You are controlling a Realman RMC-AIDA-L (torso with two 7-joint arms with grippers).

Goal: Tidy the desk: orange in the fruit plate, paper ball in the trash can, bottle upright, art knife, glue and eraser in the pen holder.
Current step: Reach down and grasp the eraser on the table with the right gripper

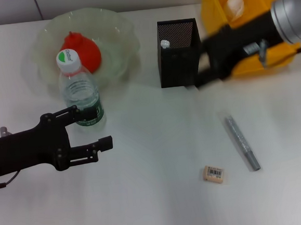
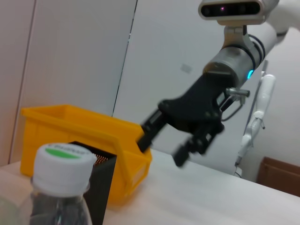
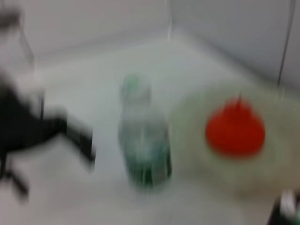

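Note:
The orange (image 1: 83, 52) lies in the pale-green fruit plate (image 1: 118, 37) at the back left. In front of the plate the bottle (image 1: 80, 94) stands upright. My left gripper (image 1: 97, 128) is open at its base, one finger in front of the bottle and the other clear of it. The paper ball (image 1: 235, 4) sits in the yellow trash can (image 1: 215, 11). Beside the black mesh pen holder (image 1: 179, 58) hovers my right gripper (image 1: 205, 76), open and holding nothing, also in the left wrist view (image 2: 164, 147). Only a white cap (image 1: 165, 43), apparently the glue, shows inside the holder. The grey art knife (image 1: 241, 142) and the eraser (image 1: 214, 173) lie on the table.
The white table (image 1: 162, 195) runs across the front. The knife and eraser lie close together at the front right. The trash can stands right next to the pen holder at the back right.

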